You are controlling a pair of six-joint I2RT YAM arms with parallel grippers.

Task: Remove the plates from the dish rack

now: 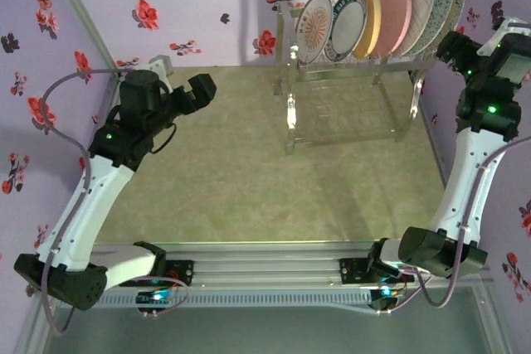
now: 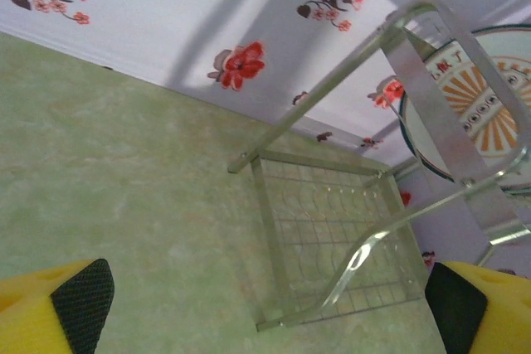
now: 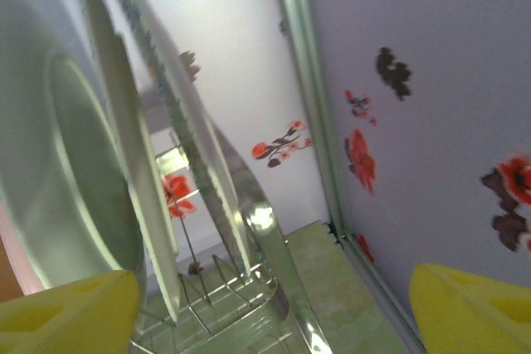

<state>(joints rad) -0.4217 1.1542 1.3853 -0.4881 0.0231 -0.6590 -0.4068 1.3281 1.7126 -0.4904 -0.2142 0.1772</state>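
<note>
From above, the plates [image 1: 394, 14] stand in the dish rack [image 1: 290, 118] at upper right. The left hand [image 1: 199, 89] hangs well to its left, the right hand [image 1: 453, 43] just beside its right end. Left wrist: hand wide, rack centre-right. Right wrist: hand wide, plates edge-on at left.

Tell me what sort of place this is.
Likely a staged robot test cell, not a real kitchen: flower-papered walls box in a green table, the left arm and right arm are bolted at its near edge, and a chrome dish rack holds upright plates.
</note>
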